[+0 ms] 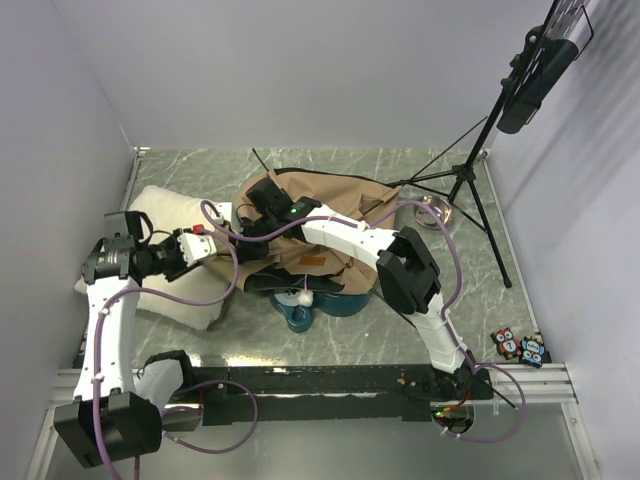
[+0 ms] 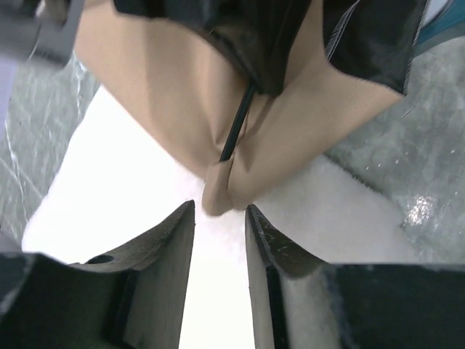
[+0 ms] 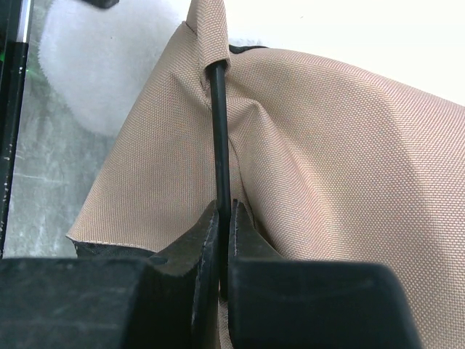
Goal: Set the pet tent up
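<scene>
Top view: pet tent (image 1: 335,210) sits collapsed mid-counter (image 1: 200,165), tan fabric bunched over its black base. The pillow (image 1: 160,210) is at its 9 o'clock, a metal bowl (image 1: 432,212) at 3 and a tripod (image 1: 470,185) at 2. We see the left fingers (image 1: 203,246) over the pillow at the tent's 9 o'clock edge. The right fingers (image 1: 262,205) are on the tent's 10 o'clock side; from up here we can't tell either opening. Left wrist: left fingers (image 2: 171,247) stand narrowly apart with nothing between them, only white pillow (image 2: 123,189) in the gap. The tan sleeve end (image 2: 218,193) lies just beyond the tips at 12, a thin dark pole (image 2: 236,131) running into it. Right wrist: right fingers (image 3: 203,247) are clamped on the pole (image 3: 220,131), which runs toward 12 into a fabric sleeve, with tan cloth on both sides.
</scene>
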`<state>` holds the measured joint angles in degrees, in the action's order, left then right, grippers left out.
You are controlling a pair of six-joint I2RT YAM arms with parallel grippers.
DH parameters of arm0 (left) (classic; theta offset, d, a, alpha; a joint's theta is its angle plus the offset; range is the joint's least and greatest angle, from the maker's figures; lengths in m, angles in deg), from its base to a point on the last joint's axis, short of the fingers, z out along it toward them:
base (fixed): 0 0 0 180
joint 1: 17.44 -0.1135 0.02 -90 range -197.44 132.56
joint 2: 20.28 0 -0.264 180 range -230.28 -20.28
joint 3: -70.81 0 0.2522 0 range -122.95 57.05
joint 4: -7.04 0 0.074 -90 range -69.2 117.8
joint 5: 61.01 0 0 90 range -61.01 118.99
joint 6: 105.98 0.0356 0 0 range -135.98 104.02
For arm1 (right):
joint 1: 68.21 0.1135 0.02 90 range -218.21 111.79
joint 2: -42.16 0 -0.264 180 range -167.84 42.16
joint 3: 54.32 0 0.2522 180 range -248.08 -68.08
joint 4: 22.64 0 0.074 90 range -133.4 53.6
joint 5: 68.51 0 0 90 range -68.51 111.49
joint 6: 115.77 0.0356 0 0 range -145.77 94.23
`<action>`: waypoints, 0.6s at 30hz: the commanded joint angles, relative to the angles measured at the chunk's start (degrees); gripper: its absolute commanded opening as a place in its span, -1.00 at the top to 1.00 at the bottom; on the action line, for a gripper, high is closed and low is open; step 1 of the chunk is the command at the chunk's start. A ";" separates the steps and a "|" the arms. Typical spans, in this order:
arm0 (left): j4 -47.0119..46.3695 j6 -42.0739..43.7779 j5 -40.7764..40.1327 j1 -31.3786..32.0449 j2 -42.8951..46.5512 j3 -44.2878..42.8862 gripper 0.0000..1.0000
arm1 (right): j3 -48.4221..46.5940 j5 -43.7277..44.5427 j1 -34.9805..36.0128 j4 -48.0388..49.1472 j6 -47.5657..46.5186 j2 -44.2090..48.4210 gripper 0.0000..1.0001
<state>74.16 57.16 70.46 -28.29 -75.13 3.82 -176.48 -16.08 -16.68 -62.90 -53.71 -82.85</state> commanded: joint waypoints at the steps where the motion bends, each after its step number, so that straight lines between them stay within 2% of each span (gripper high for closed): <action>1: 3.85 4.37 3.17 -1.80 -2.80 -2.58 0.24 | 0.56 -0.41 0.15 1.45 2.55 0.73 1.00; 6: 1.49 4.81 5.72 -1.37 -5.17 -2.14 0.28 | 0.82 -0.93 0.15 2.42 2.98 1.52 1.00; 11: -3.87 3.32 4.58 1.44 -7.11 0.23 0.38 | 0.47 -1.90 0.15 2.60 3.42 1.44 1.00; 18: -9.95 2.00 0.72 4.88 -7.29 4.45 0.39 | 1.17 -3.04 0.15 3.30 3.33 2.05 1.00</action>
<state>67.67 59.19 71.73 -24.53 -82.04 6.44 -176.31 -16.97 -16.68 -62.12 -53.65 -82.85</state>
